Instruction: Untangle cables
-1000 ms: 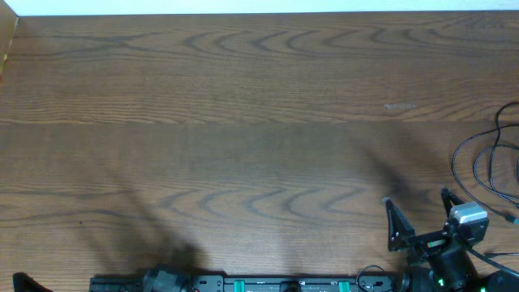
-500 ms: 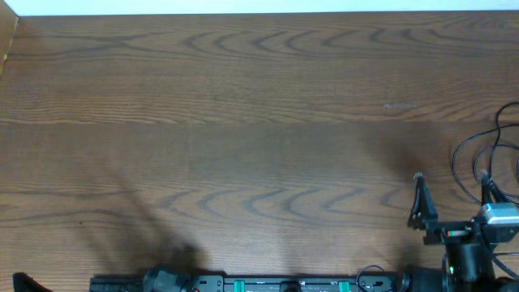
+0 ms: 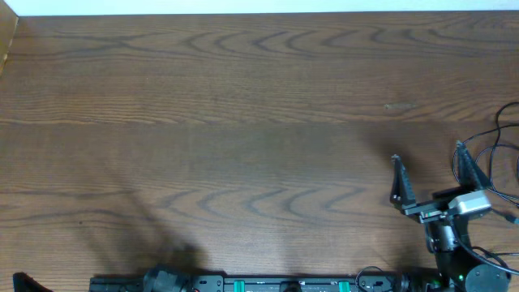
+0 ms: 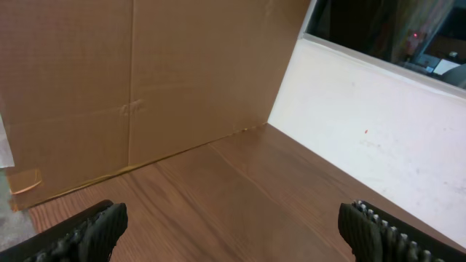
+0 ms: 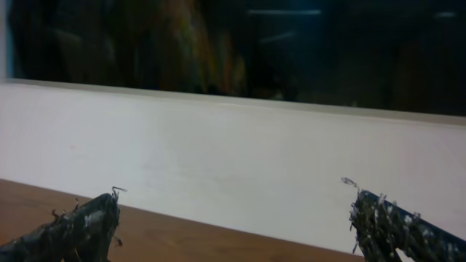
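Overhead, bench (image 3: 243, 122): dark wood grain, with a white strip along its far edge.
Overhead, cables (image 3: 498, 122): thin black loops lying on the bench at its right edge, partly cut off by the frame.
Overhead, right tool (image 3: 428, 156): near the right front corner, jaws spread wide with only bare wood between them. Its outer finger (image 3: 461, 149) is high above the nearest cable loop.
Overhead, rail (image 3: 268, 285): dark bar with green lights along the near edge.
Left wrist, left tool (image 4: 233, 234): jaws fully apart, both dark ribbed tips at the lower corners, holding nothing.
Left wrist, surroundings: a brown cardboard wall (image 4: 109, 87) meets a white wall (image 4: 378, 138) at the bench corner.
Right wrist, right tool: wide open and empty, its finger (image 5: 76, 229) tips dark with bits of fuzz on them.
Right wrist, backdrop: a white wall with a dark window (image 5: 291, 51) above it.
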You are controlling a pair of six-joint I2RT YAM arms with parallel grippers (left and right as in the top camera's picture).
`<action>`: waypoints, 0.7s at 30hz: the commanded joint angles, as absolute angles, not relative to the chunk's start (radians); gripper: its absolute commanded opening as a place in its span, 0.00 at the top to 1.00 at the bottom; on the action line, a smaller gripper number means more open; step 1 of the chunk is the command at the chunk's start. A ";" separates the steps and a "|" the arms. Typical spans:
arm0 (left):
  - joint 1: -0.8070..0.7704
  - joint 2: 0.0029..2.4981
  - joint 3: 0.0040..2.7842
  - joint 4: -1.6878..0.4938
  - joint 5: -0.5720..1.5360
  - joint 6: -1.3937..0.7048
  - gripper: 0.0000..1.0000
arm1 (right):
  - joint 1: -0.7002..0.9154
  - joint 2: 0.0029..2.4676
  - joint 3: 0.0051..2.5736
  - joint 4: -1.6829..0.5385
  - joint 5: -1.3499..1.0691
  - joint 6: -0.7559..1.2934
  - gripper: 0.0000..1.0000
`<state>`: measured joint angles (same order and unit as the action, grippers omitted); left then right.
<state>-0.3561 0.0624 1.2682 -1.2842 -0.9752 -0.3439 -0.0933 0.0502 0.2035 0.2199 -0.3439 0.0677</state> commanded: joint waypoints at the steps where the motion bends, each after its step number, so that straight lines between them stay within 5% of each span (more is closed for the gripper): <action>1: -0.355 0.060 1.264 -1.287 -0.996 -0.353 0.02 | -0.037 0.043 0.159 0.269 -0.314 0.065 0.01; 13: -0.355 0.060 1.264 -1.287 -0.996 -0.353 0.02 | 0.043 0.005 0.011 0.383 -0.227 0.074 0.01; 21: -0.355 0.060 1.264 -1.287 -0.996 -0.353 0.02 | 0.043 0.005 0.005 0.239 -0.215 0.073 0.01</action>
<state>-0.3561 0.0624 1.2682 -1.2842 -0.9752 -0.3439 0.0380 0.0143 0.0097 0.2726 -0.2333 0.0681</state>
